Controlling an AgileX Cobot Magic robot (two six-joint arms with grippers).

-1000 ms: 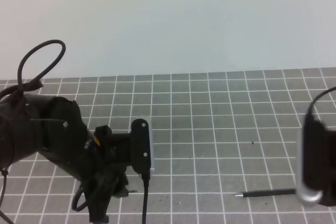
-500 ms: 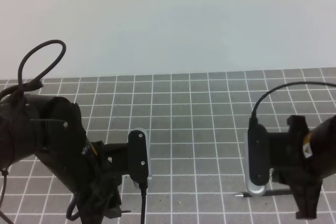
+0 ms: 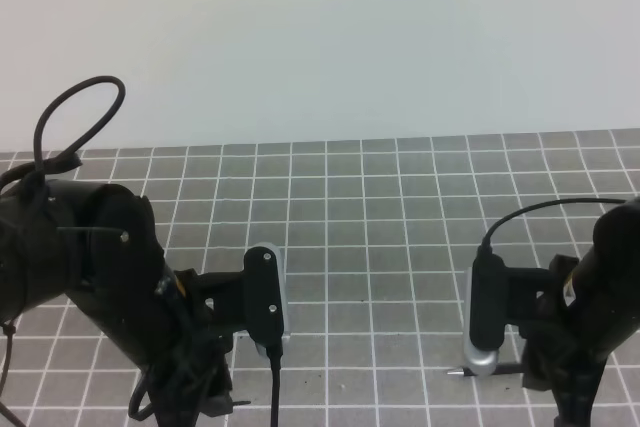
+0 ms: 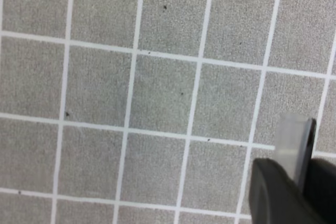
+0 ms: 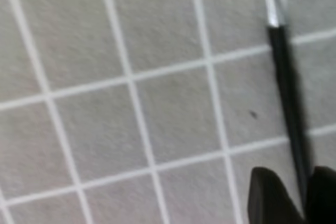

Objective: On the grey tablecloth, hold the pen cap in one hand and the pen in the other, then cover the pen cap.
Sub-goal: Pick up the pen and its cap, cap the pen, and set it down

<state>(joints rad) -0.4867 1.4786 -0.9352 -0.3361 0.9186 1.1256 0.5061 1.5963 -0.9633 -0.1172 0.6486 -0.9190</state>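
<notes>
The grey tablecloth [image 3: 400, 207] covers the table. The pen [image 3: 508, 368] lies flat near the front right, and only its silver tip and a short piece of shaft show beside my right arm. In the right wrist view the pen [image 5: 283, 72] runs from its tip at the top down into the thin gap of my right gripper [image 5: 305, 182]. Whether those fingers [image 5: 273, 198] press on it is unclear. My left gripper [image 4: 307, 169] is shut on the pen cap [image 4: 293, 140], whose translucent end and dark clip stick out above the fingers.
The left arm's wrist camera [image 3: 265, 292] and a looping black cable [image 3: 80, 107] fill the front left. The right arm's wrist camera [image 3: 483, 317] hides part of the pen. A pale wall stands behind the cloth's far edge.
My right arm has swung in from the right edge and come down over the pen. The left arm sank slightly, then held still. The pen has not moved.
</notes>
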